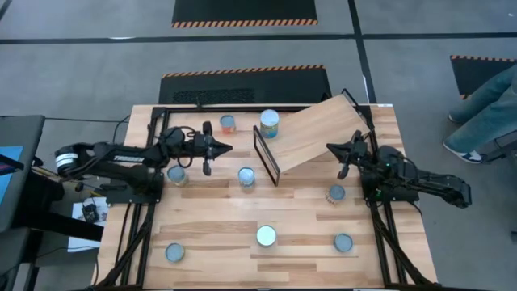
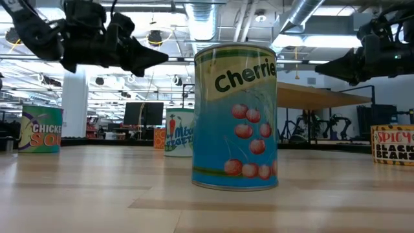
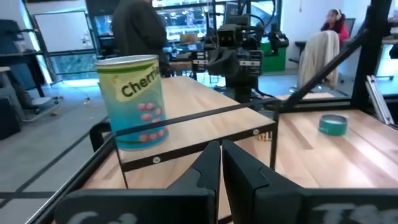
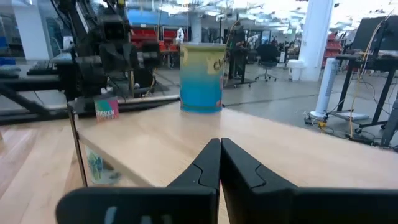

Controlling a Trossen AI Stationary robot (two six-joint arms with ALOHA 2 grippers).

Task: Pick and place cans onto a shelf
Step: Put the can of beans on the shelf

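One can, the cherries can [image 1: 269, 124], is seen standing upright on the left end of the shelf [image 1: 319, 134], which is set level on its thin black frame [image 1: 266, 159]. The other cans [image 1: 266, 235] are spread on the surface [image 1: 210, 218]: one just beside the shelf's left end, one behind it near the far edge, one near each arm and three in the front part.

The left gripper [image 1: 222, 148] is held in the air beside the frame, with its fingers pressed together and nothing between them. The right gripper [image 1: 331, 146] is held over the shelf's right edge, also pressed together and empty.

It is judged that a next can must now be chosen. The fingers should be spread wide before the gripper is lowered, and the can should be taken around its middle. On the board it should be set down gently, apart from the cherries can, so that nothing slides or is knocked over.
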